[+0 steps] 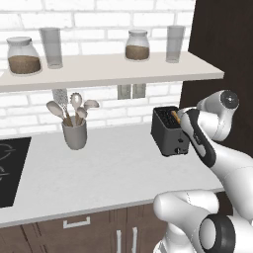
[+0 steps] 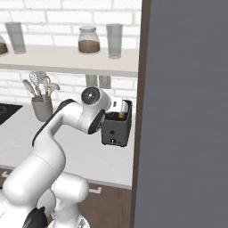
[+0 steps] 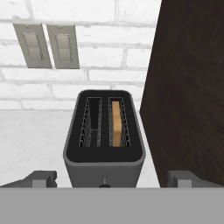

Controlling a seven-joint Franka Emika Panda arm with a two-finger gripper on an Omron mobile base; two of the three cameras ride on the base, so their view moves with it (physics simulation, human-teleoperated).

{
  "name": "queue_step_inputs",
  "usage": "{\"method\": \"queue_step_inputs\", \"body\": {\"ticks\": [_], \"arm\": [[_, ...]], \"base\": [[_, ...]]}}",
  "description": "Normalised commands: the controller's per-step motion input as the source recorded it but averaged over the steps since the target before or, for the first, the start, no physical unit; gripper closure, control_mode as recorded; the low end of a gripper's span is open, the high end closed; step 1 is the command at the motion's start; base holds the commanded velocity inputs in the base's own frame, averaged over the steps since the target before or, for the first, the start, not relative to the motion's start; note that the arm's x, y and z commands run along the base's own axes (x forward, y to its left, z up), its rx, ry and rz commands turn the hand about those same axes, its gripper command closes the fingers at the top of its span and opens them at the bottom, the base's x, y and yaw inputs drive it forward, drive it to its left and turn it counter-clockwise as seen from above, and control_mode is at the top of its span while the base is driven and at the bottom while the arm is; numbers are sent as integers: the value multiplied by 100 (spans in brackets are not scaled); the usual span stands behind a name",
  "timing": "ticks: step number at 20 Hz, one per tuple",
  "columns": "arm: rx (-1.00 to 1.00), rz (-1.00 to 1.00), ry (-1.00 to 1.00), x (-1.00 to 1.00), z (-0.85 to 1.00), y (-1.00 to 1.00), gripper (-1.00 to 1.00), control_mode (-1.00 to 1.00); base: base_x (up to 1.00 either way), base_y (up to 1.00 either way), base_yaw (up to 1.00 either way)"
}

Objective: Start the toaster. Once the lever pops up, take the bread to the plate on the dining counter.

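A dark wood cabinet wall (image 1: 217,54) rises at the right end of the scene, and a white brick wall (image 1: 99,20) runs along the far side. Below it the pale table (image 1: 113,173) stretches left to a black cooktop (image 1: 12,170). A long shelf (image 1: 108,69) on the brick carries two lidded jars of brown grains (image 1: 23,56) and two empty glasses (image 1: 51,47). The white arm (image 1: 217,148) reaches from the near right toward the table's far right corner. There the toaster (image 1: 168,131) stands, just beside the cabinet wall, its narrow end face toward the arm. Farther left on the table a grey holder of wooden spoons (image 1: 74,132) stands well apart from it. Two pale outlet plates (image 3: 46,45) sit on the brick behind the toaster. The tool (image 3: 111,183) hovers at the near end of the toaster, its fingers (image 3: 41,178) spread wide apart and holding nothing. The bread (image 3: 116,123) sits sunk in the toaster's right slot; the left slot is empty. The lever (image 1: 180,149) shows as a small dark knob on the end face.
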Motion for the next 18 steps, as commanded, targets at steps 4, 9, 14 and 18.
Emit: {"method": "queue_step_inputs", "body": {"ticks": [4,9,14,18], "arm": [[0,0,0,0,0,0,-100,-100],[0,0,0,0,0,0,-100,-100],[0,0,0,0,0,0,-100,-100],[0,0,0,0,0,0,-100,-100]], "base": [[0,0,0],[0,0,0],[0,0,0],[0,0,0]]}}
